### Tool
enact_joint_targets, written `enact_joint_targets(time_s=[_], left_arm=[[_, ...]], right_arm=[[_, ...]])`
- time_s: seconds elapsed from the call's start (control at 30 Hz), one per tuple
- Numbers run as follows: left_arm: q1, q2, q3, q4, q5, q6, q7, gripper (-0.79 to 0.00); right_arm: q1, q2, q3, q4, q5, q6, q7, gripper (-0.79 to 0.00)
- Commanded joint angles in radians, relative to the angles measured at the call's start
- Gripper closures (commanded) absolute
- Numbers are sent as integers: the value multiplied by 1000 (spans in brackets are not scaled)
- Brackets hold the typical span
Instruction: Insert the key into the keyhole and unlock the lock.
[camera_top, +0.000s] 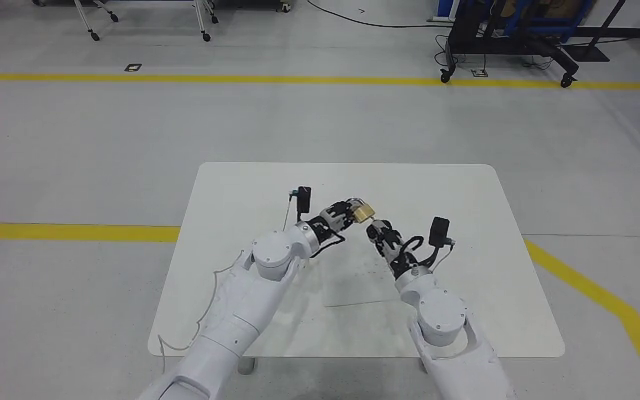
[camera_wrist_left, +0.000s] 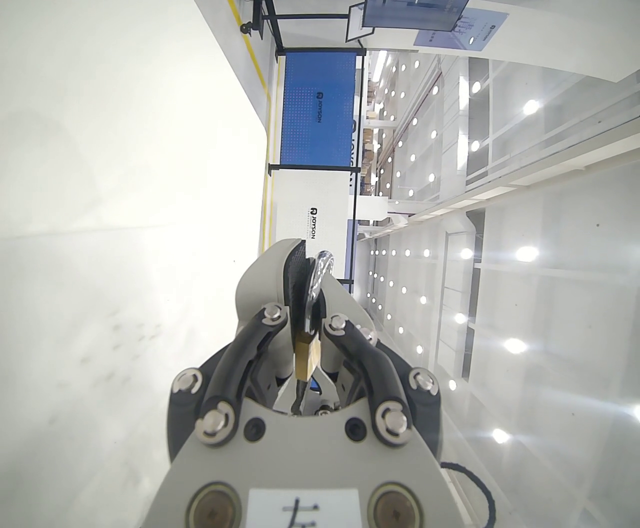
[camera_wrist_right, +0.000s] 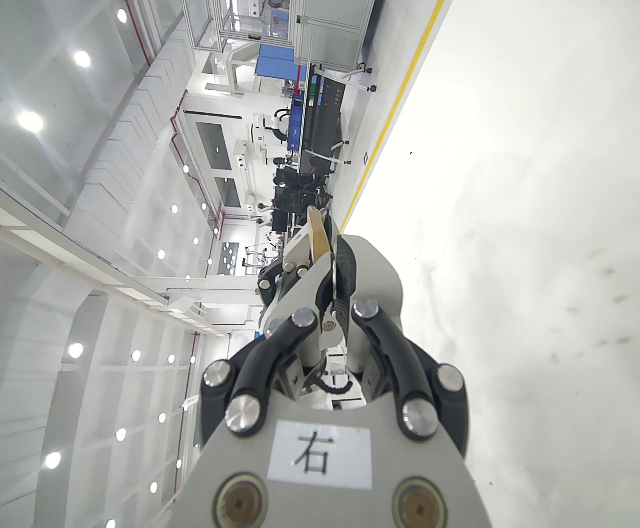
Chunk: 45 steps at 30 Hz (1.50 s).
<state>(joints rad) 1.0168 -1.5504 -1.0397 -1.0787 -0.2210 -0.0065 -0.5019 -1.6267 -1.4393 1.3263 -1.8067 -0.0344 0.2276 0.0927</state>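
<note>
While the left gripper (camera_top: 347, 213) is clamped on the brass padlock (camera_top: 361, 210) just above the middle of the top view, the right gripper (camera_top: 374, 229) pinches the silver key (camera_wrist_right: 332, 284) right up against it, over the white table (camera_top: 470, 195).

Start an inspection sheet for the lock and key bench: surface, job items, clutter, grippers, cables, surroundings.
Surface: white table with rounded corners.
Job's things: brass lock and key, both held up above the table; cannot tell whether the key is in the keyhole.
Clutter: nothing seen.
Grippers: left gripper shut on the lock's shackle; right gripper shut on the key, with the lock just beyond it.
Cables: black cable on the floor beyond the table.
Surroundings: yellow floor lines; black wheeled frame on the floor past the far line.
</note>
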Motion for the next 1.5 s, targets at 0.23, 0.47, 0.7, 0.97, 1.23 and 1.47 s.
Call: enact_joint_targets(time_s=[0.23, 0.47, 0.7, 0.97, 1.23, 1.47], left_arm=[[-4, 0, 7, 3, 2, 6, 6, 0], [-7, 0, 5, 7, -14, 16, -1, 0], [-16, 2, -5, 17, -53, 46, -45, 0], [-22, 3, -2, 29, -60, 53, -49, 0], [-22, 2, -12, 35, -94, 55, -28, 0], [-25, 2, 0, 35, -78, 55, -35, 0]], right_arm=[[5, 2, 3, 2, 34, 4, 1, 0], [-13, 5, 3, -13, 37, -9, 4, 0], [-30, 11, 8, -21, 28, -37, 22, 0], [-28, 13, 2, -18, 26, -41, 20, 0], [-39, 17, 3, -29, 26, -53, 16, 0], [-39, 18, -8, -28, 17, -50, 11, 0]])
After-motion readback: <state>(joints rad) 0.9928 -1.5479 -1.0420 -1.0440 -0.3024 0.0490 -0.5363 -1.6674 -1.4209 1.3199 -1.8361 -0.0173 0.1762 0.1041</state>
